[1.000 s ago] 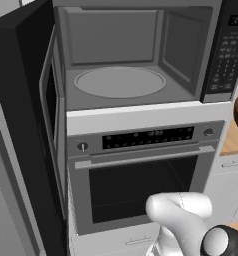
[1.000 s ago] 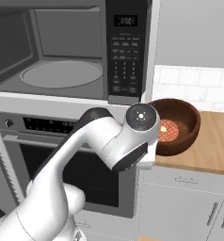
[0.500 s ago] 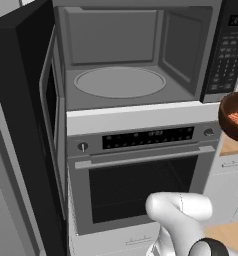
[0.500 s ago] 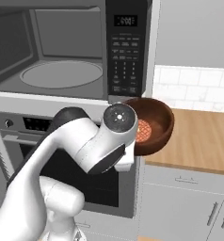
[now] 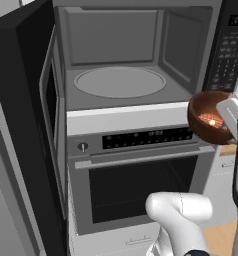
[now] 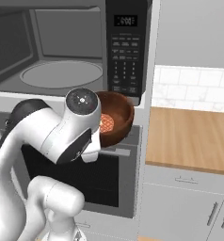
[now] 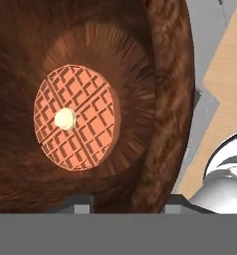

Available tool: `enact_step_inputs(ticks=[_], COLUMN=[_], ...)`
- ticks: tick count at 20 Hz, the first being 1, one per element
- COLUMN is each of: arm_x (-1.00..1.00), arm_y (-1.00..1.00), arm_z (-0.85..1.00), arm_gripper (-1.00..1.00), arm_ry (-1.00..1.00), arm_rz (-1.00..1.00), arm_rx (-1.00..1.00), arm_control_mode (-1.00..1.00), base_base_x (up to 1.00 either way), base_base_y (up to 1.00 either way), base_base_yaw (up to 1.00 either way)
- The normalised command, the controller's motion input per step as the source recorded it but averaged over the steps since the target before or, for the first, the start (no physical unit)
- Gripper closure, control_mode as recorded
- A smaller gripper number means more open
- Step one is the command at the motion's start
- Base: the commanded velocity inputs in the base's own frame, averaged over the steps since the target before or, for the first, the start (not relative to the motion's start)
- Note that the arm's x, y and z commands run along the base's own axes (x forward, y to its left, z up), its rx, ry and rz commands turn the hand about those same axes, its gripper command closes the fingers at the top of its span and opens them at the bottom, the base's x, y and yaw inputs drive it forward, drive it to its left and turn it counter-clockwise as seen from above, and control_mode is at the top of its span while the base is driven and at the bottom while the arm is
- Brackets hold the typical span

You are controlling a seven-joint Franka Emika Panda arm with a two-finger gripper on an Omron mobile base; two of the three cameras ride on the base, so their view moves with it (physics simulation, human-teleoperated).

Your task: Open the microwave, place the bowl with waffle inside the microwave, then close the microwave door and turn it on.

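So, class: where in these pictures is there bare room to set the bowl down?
The round turntable in the open microwave lies bare, walled left, right and behind. The wooden counter right of the keypad looks bare too. The bowl hangs before the oven.

— Any readable text?
— None legible. Pale digits on the small display atop the keypad panel, right of the microwave cavity, too blurred to make out.
— Key labels?
— Faint pale marks on rows of dark keys, too small to read.
— Elsewhere?
— Tiny light marks along the black control strip of the oven below, likewise unreadable. No brand or sign discernible anywhere.
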Motion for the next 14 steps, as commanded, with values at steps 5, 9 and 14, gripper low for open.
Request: enact_step_inputs(ticks=[5, 9, 14], arm_x=[0.04, 0.1, 0.23], arm_y=[0.98, 0.86, 0.7], arm_z=[0.25, 0.37, 0.37], arm_gripper=[1.0, 1.0, 1.0], arm_ry=[0.0, -0.04, -0.08], arm_rz=[0.16, 0.01, 0.0], arm_rx=[0.0, 0.0, 0.0], arm_control_mode=[-1.0, -1.0, -1.0], base_base_x=[0.0, 0.0, 0.0], base_base_y=[0.0, 0.0, 0.0], base_base_yaw=[0.0, 0.0, 0.0])
